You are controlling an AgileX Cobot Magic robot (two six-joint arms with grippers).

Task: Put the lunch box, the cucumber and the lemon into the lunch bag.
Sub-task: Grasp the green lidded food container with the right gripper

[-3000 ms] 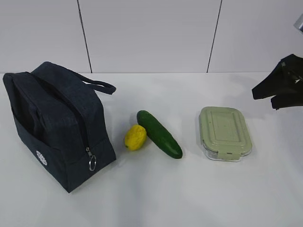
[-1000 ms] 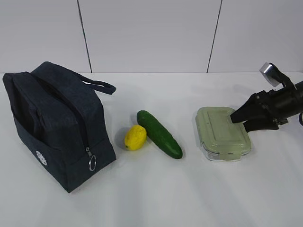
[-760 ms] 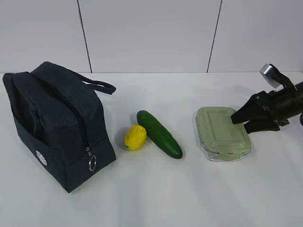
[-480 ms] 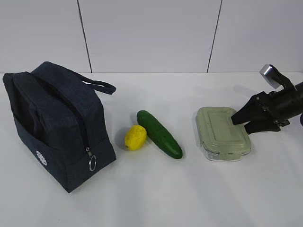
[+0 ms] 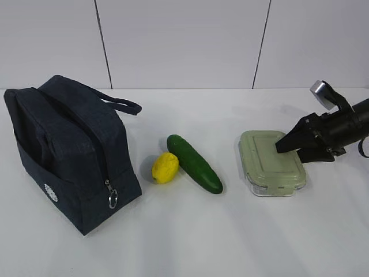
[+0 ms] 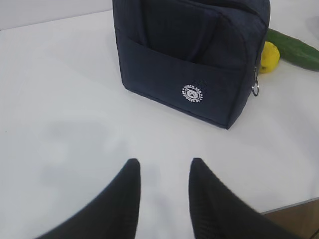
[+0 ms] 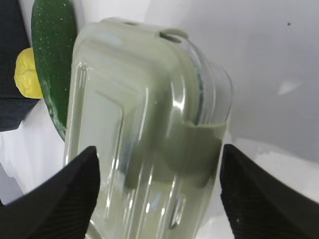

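Note:
The lunch box (image 5: 266, 164), clear with a sage-green lid, lies flat on the right of the white table. My right gripper (image 5: 290, 152) is open, with one finger on either side of the box's right end; in the right wrist view the lunch box (image 7: 139, 124) fills the gap of the right gripper (image 7: 159, 152). The dark green cucumber (image 5: 194, 163) lies mid-table with the yellow lemon (image 5: 165, 168) against its left side. At the left stands the navy lunch bag (image 5: 69, 156), its top gaping. My left gripper (image 6: 165, 162) hangs open over bare table in front of the lunch bag (image 6: 189, 55).
A metal ring pull (image 5: 112, 199) hangs at the bag's front corner and its loop handle (image 5: 118, 104) lies behind it. The table's near edge (image 6: 294, 209) shows at the lower right of the left wrist view. A white panelled wall closes the back.
My right gripper has crept a little left and down over the lunch box's right end, staying open. The box, cucumber, lemon and bag have not moved.

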